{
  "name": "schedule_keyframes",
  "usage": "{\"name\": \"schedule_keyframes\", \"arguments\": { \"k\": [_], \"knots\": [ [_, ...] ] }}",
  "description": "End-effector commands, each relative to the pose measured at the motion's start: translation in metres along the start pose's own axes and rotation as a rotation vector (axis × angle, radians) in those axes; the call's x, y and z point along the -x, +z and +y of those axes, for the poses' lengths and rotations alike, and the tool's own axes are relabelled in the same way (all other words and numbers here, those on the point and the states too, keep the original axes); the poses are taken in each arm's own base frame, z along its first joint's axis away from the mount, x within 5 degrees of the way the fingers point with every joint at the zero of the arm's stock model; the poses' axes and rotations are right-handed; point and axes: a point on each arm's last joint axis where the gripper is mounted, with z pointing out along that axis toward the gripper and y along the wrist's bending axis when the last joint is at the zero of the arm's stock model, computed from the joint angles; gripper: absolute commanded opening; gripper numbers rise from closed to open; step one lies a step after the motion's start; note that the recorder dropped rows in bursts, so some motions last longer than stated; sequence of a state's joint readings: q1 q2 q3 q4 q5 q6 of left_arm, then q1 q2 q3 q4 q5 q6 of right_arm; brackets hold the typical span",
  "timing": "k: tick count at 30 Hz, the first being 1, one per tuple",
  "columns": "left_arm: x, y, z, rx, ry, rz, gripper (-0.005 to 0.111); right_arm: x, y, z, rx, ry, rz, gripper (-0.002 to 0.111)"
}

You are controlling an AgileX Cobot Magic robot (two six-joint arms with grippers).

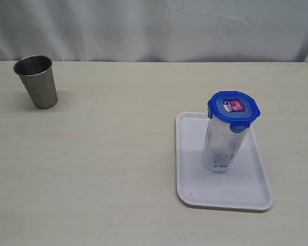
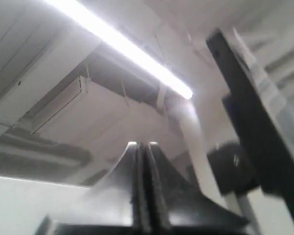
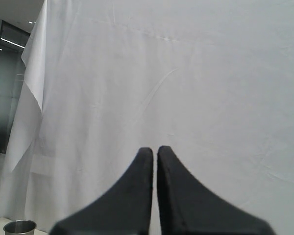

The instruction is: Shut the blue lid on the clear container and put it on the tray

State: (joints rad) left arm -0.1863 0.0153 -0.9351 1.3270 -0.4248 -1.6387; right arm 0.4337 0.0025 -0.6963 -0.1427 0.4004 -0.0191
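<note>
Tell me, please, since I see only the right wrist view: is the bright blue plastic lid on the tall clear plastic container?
Observer: Yes, the blue lid sits atop the clear container.
Operator: Where does the container stand?
Observer: Upright on the flat white rectangular plastic tray.
Operator: What is the left gripper doing?
Observer: The left gripper is shut, empty, and aimed at a ceiling light.

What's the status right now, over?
Left gripper and right gripper shut, empty. Tall clear plastic container upright on white tray, bright blue lid on. Steel cup well aside.
</note>
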Motion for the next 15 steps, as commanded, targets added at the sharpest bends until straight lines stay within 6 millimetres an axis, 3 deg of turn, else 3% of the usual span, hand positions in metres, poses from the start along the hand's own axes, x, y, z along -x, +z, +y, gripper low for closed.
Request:
{"name": "schedule_keyframes", "arguments": {
  "k": [1, 4, 7, 15],
  "knots": [
    [0.017, -0.003, 0.011, 0.084, -0.376, -0.213, 0.000, -0.001, 0.000, 0.000, -0.001, -0.013, 0.003, 0.004],
    [0.024, -0.007, 0.012, 0.093, -0.436, -0.294, 0.000, -0.001, 0.000, 0.000, -0.001, -0.013, 0.003, 0.004],
    [0.026, -0.009, 0.016, 0.159, -0.344, -0.315, 0.000, -0.001, 0.000, 0.000, -0.001, -0.013, 0.003, 0.004],
    [0.010, -0.011, 0.033, 0.388, -0.126, -0.135, 0.000, -0.001, 0.000, 0.000, -0.001, -0.013, 0.003, 0.004]
  ]
}}
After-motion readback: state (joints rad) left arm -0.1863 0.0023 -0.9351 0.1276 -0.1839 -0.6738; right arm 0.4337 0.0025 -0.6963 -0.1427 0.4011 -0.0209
